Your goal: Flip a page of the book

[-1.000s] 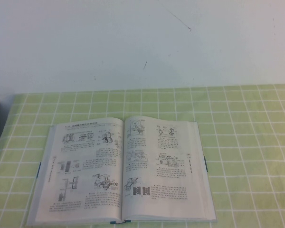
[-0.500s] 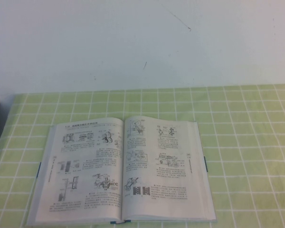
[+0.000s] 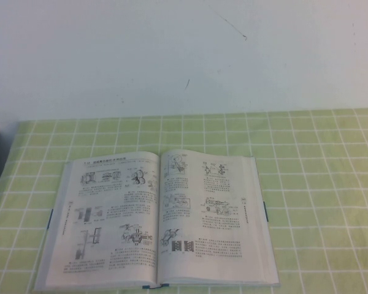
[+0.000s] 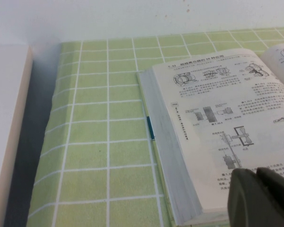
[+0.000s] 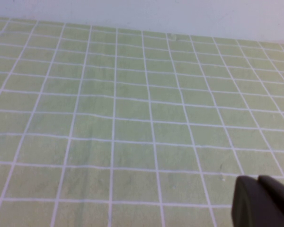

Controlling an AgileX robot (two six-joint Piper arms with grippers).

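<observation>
Presently noted: green-checked desk (image 3: 331, 184) bearing the book (image 3: 156, 220) open flat near its front edge, the page (image 3: 211, 220) unlifted on its right half, left claw (image 4: 260, 198) hovering clear of the book, grip indeterminate, right claw (image 5: 262, 201) pressed together, well apart.

The book (image 3: 156, 220) lies just above the high view's bottom edge; its print is too small to read.

right tool (image 5: 262, 201): closed, low corner | below: green checked tablecloth (image 5: 132, 118) | wall (image 5: 180, 12) beyond
</observation>
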